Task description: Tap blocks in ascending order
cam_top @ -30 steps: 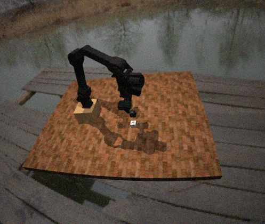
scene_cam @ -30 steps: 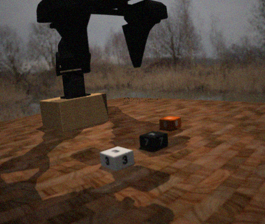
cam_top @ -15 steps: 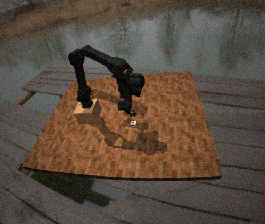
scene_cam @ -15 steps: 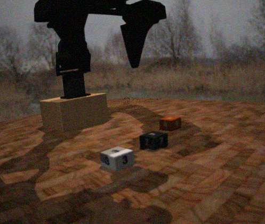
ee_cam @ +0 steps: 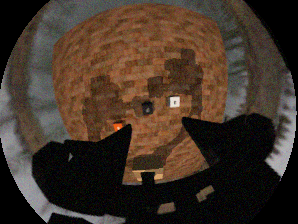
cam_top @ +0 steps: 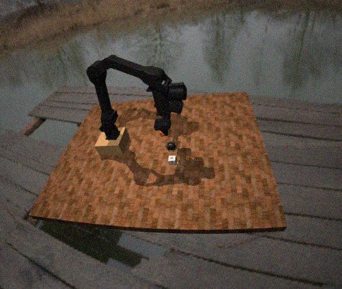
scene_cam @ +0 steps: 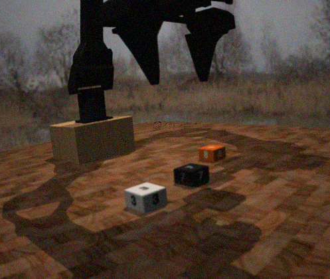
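A white block (cam_top: 172,159) (scene_cam: 145,197) (ee_cam: 174,102) shows a dark 3 and sits nearest in the exterior view. A black block (cam_top: 171,146) (scene_cam: 191,176) (ee_cam: 147,108) shows a 7 and sits in the middle of the row. An orange block (scene_cam: 212,153) (ee_cam: 118,127) is the farthest in that view; its digit is too blurred to read, and the gripper mostly hides it in the top view. My gripper (scene_cam: 179,82) (ee_cam: 157,123) points down, open and empty, well above the blocks and touching none.
The blocks stand on a wood-patterned table top (cam_top: 219,203) (scene_cam: 277,206) (ee_cam: 145,30). The arm's base stands on a light wooden box (cam_top: 110,150) (scene_cam: 105,141) to the left of the blocks in the top and exterior views. Dark arm shadows lie around the blocks.
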Controlling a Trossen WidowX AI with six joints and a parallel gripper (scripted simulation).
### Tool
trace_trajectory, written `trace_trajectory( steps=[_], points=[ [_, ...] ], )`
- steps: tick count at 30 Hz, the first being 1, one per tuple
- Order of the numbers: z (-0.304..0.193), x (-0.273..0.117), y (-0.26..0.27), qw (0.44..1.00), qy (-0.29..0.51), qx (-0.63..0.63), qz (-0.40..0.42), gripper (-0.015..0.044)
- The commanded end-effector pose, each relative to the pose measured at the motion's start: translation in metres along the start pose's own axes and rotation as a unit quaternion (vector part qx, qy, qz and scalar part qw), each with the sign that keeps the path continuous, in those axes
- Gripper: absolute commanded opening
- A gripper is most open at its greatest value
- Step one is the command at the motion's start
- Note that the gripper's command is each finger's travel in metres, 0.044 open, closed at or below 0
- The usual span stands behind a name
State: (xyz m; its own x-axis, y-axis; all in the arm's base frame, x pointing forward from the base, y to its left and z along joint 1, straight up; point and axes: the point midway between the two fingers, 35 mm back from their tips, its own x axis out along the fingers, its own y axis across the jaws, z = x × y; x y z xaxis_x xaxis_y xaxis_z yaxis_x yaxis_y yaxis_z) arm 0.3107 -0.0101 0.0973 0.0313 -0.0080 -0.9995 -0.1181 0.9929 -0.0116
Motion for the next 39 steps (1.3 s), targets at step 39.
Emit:
trace_trajectory(
  steps=[39],
  points=[
    [-0.066,0.001,0.122,1.000,0.005,0.004,0.006,0.0400]
  ],
)
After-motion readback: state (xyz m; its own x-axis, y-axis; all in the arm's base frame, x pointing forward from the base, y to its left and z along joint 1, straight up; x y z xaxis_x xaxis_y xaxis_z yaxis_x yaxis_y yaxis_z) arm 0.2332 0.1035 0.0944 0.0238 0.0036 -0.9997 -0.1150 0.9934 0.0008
